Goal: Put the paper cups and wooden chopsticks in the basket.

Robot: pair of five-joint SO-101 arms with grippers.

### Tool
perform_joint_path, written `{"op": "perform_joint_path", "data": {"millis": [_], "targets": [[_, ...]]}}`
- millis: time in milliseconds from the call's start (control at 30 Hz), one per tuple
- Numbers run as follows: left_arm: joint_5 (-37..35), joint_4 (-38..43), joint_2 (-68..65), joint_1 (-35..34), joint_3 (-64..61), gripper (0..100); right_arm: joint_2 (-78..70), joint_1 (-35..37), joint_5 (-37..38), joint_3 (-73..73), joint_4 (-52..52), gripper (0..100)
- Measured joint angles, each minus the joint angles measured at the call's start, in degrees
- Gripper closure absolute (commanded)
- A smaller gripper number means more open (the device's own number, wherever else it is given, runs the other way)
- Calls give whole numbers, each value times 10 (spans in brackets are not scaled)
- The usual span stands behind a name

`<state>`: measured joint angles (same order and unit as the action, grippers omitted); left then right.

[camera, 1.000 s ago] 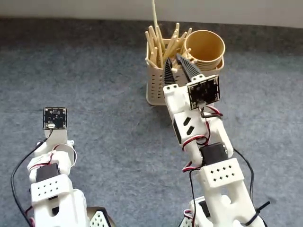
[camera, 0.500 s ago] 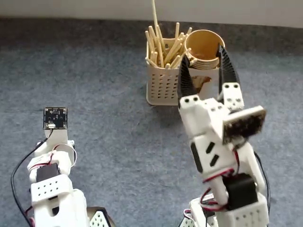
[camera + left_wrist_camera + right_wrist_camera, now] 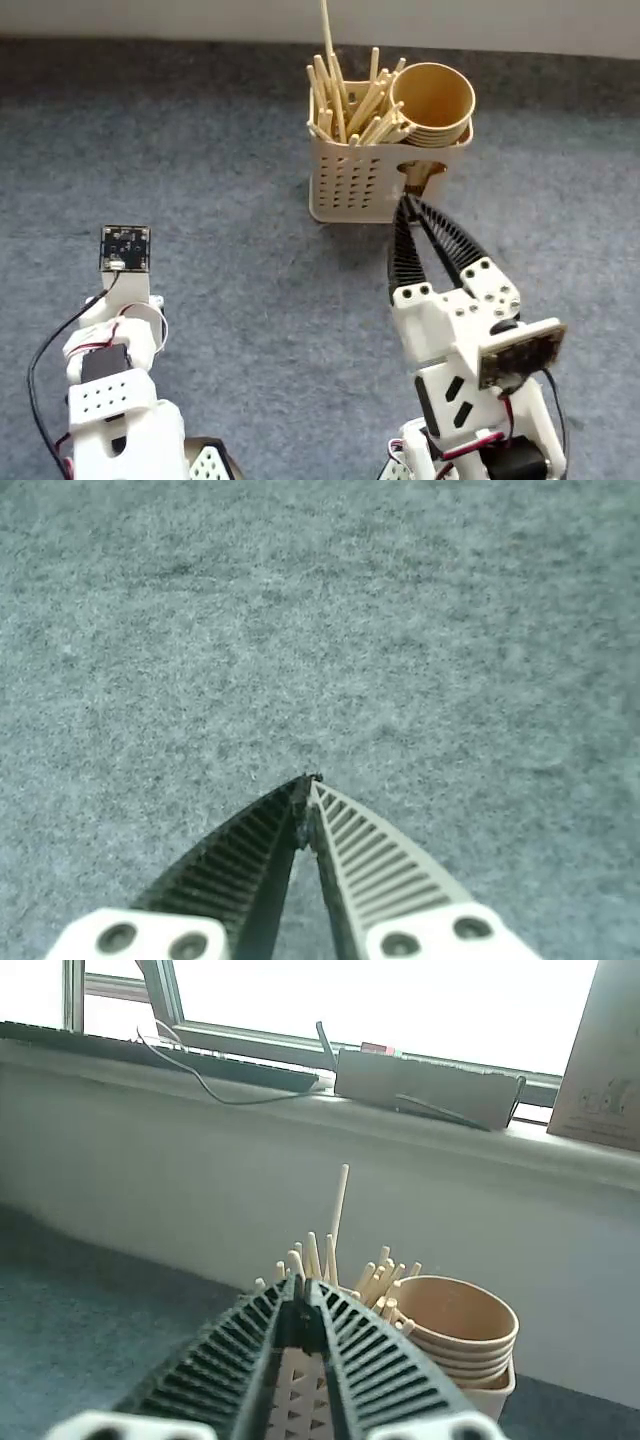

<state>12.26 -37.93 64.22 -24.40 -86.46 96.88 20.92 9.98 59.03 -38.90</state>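
**Right tool (image 3: pixel 406 203) pinched closed by the basket (image 3: pixel 345 190)**

Its ribbed black fingers meet on nothing, near the basket's front. The left tool (image 3: pixel 308 782) is likewise closed and empty above the counter (image 3: pixel 230 200), which is nubbly grey carpet. Behind are a pale wall (image 3: pixel 150 1160) and a bright window (image 3: pixel 400 1005). The perforated cream basket holds splayed wooden chopsticks (image 3: pixel 345 95) and nested tan paper cups (image 3: pixel 432 100).

Cream perforated basket (image 3: pixel 352 185), tan paper cups (image 3: pixel 433 100)
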Motion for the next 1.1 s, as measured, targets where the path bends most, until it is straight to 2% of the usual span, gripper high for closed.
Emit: {"op": "perform_joint_path", "data": {"millis": [133, 600, 733, 1000, 1100], "targets": [[0, 0, 0, 24, 0, 992, 72, 1, 0, 91, -1, 984], [0, -5, 0, 74, 0, 993, 77, 2, 0, 360, -1, 984], [0, -5, 0, 81, 0, 993, 77, 2, 1, 367, -12, 984], [0, -4, 0, 136, -27, 993, 76, -33, 1, 367, -125, 984], [0, 18, 1, 150, -46, 994, 76, -47, 1, 367, -178, 984]]}}
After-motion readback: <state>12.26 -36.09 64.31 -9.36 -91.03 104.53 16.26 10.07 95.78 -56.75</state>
